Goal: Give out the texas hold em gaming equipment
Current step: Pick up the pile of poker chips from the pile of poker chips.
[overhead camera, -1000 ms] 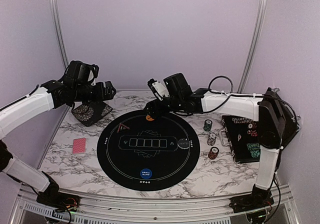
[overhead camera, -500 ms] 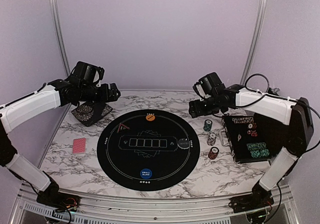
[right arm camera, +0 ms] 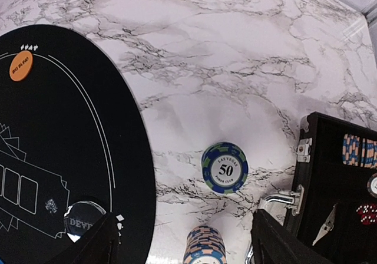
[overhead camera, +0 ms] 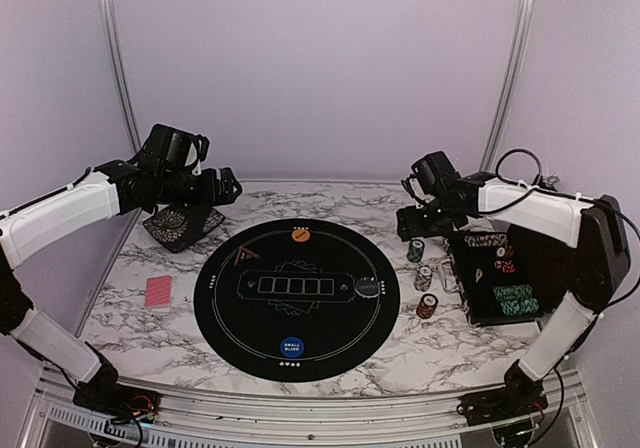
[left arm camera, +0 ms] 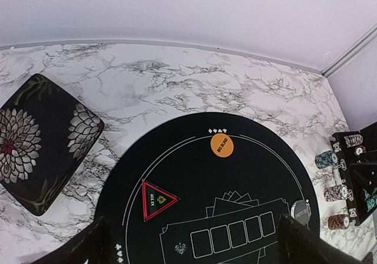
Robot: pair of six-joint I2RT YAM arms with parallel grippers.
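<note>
three loose chip stacks point(overhead camera: 416, 251), three round buttons point(overhead camera: 299, 235), one triangular marker point(left arm camera: 158, 200), one red-backed card pack point(overhead camera: 159, 292).

"big blind" on orange button point(right arm camera: 20, 65), "small blind" on blue button point(overhead camera: 291, 347), "50" on striped chip point(right arm camera: 225, 170)

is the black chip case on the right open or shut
Open. The black chip case shows its inside from above, with rows of chips lying in it; the right wrist view also looks into it.
</note>
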